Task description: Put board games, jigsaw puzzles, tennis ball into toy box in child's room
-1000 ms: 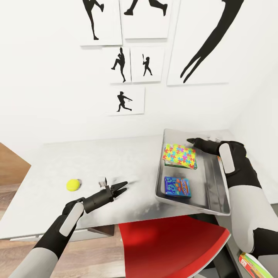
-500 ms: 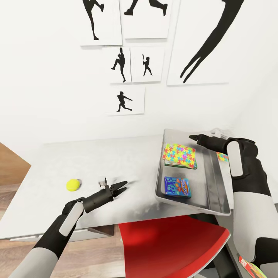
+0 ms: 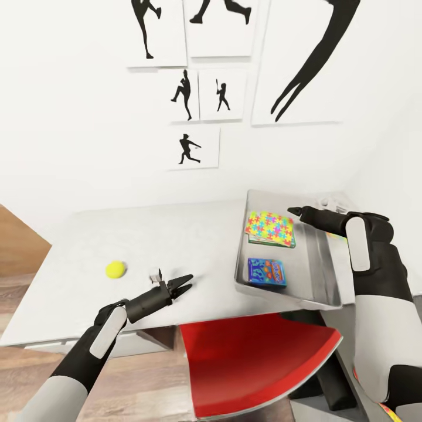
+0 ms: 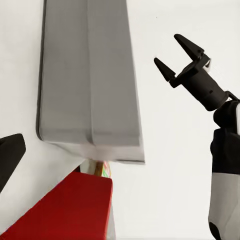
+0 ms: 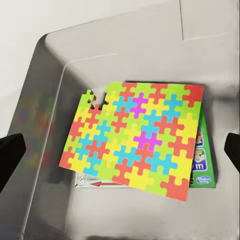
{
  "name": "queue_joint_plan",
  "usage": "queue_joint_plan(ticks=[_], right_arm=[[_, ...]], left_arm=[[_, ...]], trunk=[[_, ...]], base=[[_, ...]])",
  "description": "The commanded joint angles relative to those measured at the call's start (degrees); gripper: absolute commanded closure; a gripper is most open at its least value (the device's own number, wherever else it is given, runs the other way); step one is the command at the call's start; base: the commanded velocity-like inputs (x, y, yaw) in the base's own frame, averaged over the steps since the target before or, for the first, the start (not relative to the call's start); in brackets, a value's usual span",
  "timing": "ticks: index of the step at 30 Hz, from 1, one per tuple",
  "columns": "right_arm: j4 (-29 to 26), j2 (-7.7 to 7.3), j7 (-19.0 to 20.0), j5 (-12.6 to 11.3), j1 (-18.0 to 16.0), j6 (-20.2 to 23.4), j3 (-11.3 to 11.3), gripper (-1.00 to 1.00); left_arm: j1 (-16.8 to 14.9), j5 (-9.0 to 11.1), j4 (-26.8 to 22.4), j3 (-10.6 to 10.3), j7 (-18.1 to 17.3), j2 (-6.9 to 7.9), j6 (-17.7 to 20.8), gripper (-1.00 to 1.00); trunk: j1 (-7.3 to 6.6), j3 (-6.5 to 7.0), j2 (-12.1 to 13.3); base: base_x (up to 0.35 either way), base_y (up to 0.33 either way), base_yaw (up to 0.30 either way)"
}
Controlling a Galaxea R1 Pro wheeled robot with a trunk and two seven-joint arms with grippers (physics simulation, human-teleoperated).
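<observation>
The metal toy box [image 3: 322,275] sits at the table's right end. Inside it, a colourful jigsaw puzzle [image 3: 271,227] lies on a green board game [image 5: 201,161], with a blue box [image 3: 266,272] nearer the front. The right wrist view looks down on the same puzzle [image 5: 137,137]. My right gripper [image 3: 295,210] hangs open and empty over the box's far side, and is also seen from the left wrist [image 4: 175,57]. The yellow tennis ball [image 3: 116,269] rests on the table at the left. My left gripper [image 3: 189,282] hovers open to the ball's right, apart from it.
A red chair [image 3: 252,357] is tucked under the table's front edge below the box. The white table [image 3: 176,240] runs against a wall hung with silhouette pictures. A colourful sliver [image 3: 334,236] shows beside my right forearm. A coloured box edge [image 3: 388,413] peeks in at the bottom right.
My right gripper has lifted and drawn back toward the box's far right edge. The whole view has shifted as the head moved. The left arm and ball stayed put.
</observation>
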Motion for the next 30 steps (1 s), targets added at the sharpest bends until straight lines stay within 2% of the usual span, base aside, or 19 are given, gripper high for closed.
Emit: queue_joint_plan(ticks=[1, 9, 20, 30], right_arm=[[-0.03, 0.03, 0.39, 0.36, -0.06, 0.28, -0.09, -1.00], [-0.11, 0.03, 0.37, 0.42, 0.02, 0.37, -0.18, -1.00], [-0.49, 0.03, 0.34, 0.51, 0.04, 0.40, -0.30, -1.00], [-3.24, 0.03, 0.29, 0.55, 0.04, 0.47, -2.47, -1.00]], left_arm=[[-0.04, 0.44, 0.01, -0.14, 0.05, 0.07, 0.36, -1.00], [-0.04, 0.44, -0.66, -0.01, 0.00, 0.07, 0.31, -1.00], [-0.04, 0.44, -3.42, -0.10, 0.10, 0.07, 0.36, -1.00], [-0.04, 0.43, -8.67, -0.46, 0.38, -0.13, 0.48, -1.00]], trunk=[[0.01, -0.05, -0.11], [0.01, 0.51, -0.11], [0.01, 1.47, -0.11], [0.01, 2.20, -0.11]], base=[[-0.273, 0.000, 0.000], [-0.217, 0.000, 0.000], [-0.054, 0.000, -0.004], [-0.009, 0.000, -0.147]])
